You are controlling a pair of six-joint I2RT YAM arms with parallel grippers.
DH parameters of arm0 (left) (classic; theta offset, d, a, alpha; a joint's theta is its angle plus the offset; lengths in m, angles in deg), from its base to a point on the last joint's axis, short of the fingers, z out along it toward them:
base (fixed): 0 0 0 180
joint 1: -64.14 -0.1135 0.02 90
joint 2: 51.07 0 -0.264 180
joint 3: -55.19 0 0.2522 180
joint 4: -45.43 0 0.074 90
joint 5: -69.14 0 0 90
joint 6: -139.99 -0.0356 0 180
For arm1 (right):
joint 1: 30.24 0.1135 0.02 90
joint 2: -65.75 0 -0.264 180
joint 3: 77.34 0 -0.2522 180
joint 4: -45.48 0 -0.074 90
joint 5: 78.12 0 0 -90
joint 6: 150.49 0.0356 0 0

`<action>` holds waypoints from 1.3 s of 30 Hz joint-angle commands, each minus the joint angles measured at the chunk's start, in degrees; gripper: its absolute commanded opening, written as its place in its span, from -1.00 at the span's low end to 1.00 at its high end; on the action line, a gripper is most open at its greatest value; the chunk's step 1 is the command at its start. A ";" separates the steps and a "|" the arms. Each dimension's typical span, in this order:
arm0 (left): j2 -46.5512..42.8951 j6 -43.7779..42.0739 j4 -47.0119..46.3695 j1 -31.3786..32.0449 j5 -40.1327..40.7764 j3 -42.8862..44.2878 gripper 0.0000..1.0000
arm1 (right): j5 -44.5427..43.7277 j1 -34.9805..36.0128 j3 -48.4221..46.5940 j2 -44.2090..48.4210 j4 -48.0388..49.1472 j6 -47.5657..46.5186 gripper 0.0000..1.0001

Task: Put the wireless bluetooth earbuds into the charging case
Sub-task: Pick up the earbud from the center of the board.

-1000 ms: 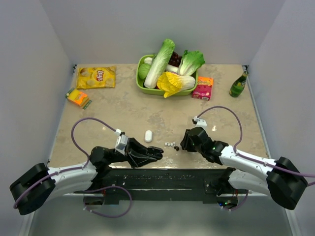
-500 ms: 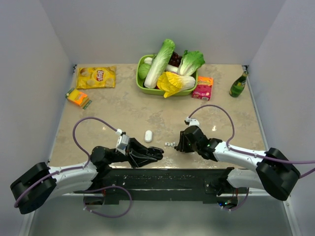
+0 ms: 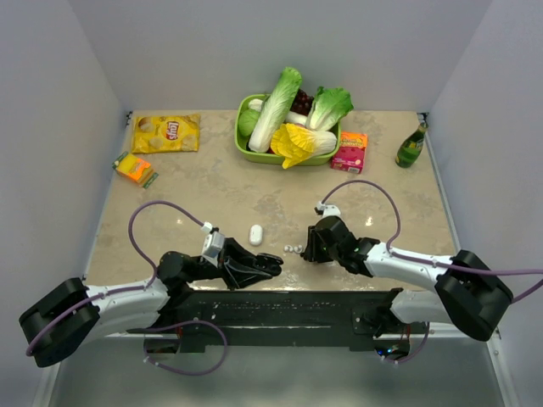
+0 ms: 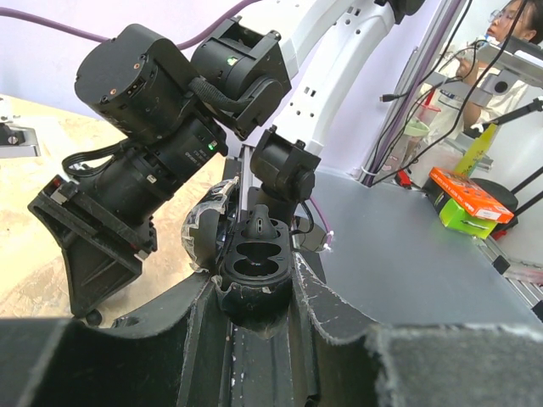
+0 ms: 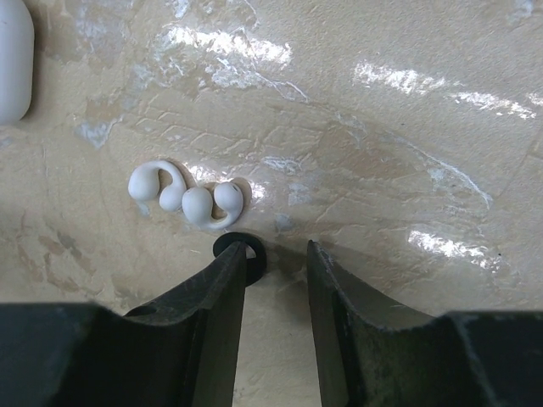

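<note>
Two fingers of the right gripper (image 5: 273, 254) stand part-way open at the bottom centre of its wrist view, with nothing held. A small dark ring-shaped earbud (image 5: 229, 242) lies on the beige marbled tabletop (image 5: 390, 170), touching the tip of the left-of-frame finger. For a clean pick the jaws are best shifted leftward until it is centred, because the white curved earbuds (image 5: 182, 199) just above could be nudged. A small glossy white oval case (image 5: 12, 59) lies closed at the upper left. An open dark charging case with two recesses (image 4: 254, 259), judged the destination, is clamped in the left gripper (image 4: 254, 292).
</note>
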 commanded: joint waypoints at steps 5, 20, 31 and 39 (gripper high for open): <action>0.76 -0.32 -13.75 0.26 -0.37 -5.51 -1.00 | 2.57 -0.12 -1.69 -1.42 1.38 -2.02 -0.26; 1.38 -0.06 -14.63 0.43 -0.55 -5.77 -1.00 | 6.97 0.41 -0.81 -1.68 1.73 -2.28 -0.35; 1.91 0.03 -15.16 0.70 -0.55 -5.95 -1.00 | 8.64 0.76 -1.25 -3.18 2.17 -3.07 -0.49; 2.00 -0.06 -15.34 0.78 -0.46 -6.04 -1.00 | 7.06 0.76 -0.37 0.41 2.00 -2.37 -1.00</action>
